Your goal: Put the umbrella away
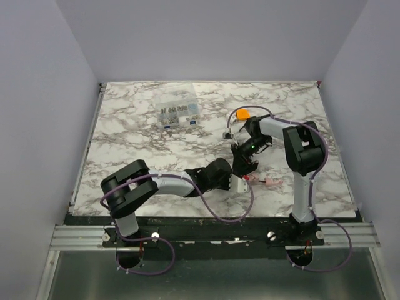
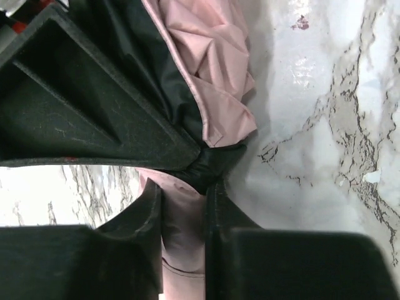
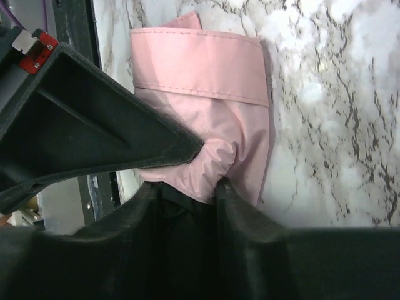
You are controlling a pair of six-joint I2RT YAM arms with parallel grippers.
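The umbrella is a pale pink fabric roll lying near the table's front, between the two arms; a pink end (image 1: pixel 270 182) shows beside the grippers in the top view. My left gripper (image 1: pixel 237 183) is shut on its fabric; the left wrist view shows pink cloth with black lining (image 2: pixel 215 69) bunched above the pinch (image 2: pixel 186 182). My right gripper (image 1: pixel 243 167) comes down from behind and is letting go of a fold of the same roll (image 3: pixel 199 169). The pink band wrapped round the roll (image 3: pixel 200 62) shows in the right wrist view. The handle is hidden.
A clear plastic parts box (image 1: pixel 178 113) stands at the back centre. A small orange-and-white gadget (image 1: pixel 242 114) with a cable lies behind the right arm. The table's front edge (image 1: pixel 206 219) is just below the grippers.
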